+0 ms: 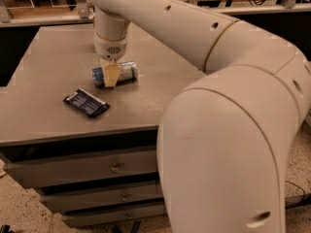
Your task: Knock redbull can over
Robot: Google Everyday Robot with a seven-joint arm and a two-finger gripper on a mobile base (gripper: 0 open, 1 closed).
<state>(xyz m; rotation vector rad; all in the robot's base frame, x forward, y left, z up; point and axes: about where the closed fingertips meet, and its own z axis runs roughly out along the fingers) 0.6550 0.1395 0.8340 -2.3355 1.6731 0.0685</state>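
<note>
Lying on its side on the bench, the redbull can, a slim silver-and-blue metal cylinder, is crossed at its middle by the cream hand; whether it is pinched cannot be told. A flat dark blue packet is located near it. The bench top is matte grey, with drawers below and a speckled floor.

The gripper hangs low against the redbull can, which lies on its side mid-table. A packet blocks the front-left approach, and the arm fills the right. Bare tabletop stretches left and back-left.
</note>
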